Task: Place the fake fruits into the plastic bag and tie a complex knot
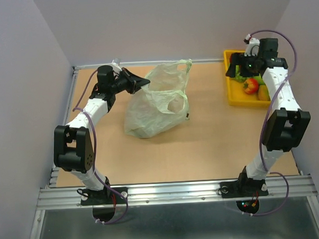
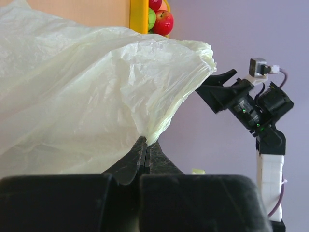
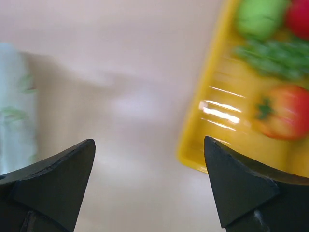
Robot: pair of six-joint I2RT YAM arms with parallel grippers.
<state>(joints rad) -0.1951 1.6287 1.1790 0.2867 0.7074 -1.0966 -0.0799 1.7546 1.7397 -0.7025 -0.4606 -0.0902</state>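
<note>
Bright, even light; the right wrist view is motion-blurred, with glare streaks on the yellow tray (image 3: 218, 99).

The top view looks down from high behind the near edge over the table (image 1: 203, 149). The left wrist camera, pressed close to the plastic bag (image 2: 72, 96), faces the yellow tray (image 2: 138, 14) at 12 o'clock; the blurred right wrist camera seems near that tray, at 2 o'clock
</note>
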